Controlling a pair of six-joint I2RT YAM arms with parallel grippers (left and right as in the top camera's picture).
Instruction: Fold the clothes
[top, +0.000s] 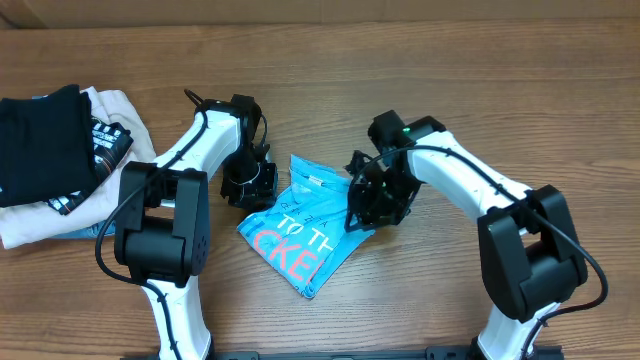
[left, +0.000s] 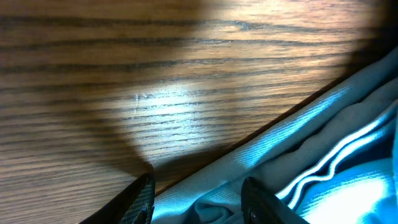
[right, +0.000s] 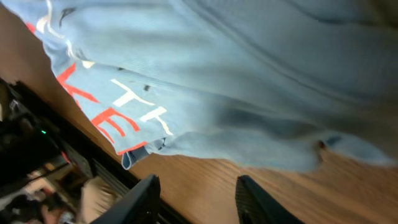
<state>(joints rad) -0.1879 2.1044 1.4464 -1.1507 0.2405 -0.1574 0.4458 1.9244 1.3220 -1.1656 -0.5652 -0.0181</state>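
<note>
Overhead lighting is even. Glare shines on the brown wooden table (left: 155, 106). Up close, the light sky-blue cotton T-shirt (right: 249, 74) looks blurred.

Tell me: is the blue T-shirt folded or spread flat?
Folded: the T-shirt lies as a compact layered packet, its lettering partly cut off.

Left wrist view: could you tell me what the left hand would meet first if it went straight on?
Probably the edge of the sky-blue T-shirt, which lies between the left hand's fingertips, with the wooden table underneath; depth is unclear.

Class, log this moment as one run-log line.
stage: folding underway; light sky-blue cotton T-shirt: partly folded on wooden table; left gripper: jaws open; right gripper: jaws open
</note>
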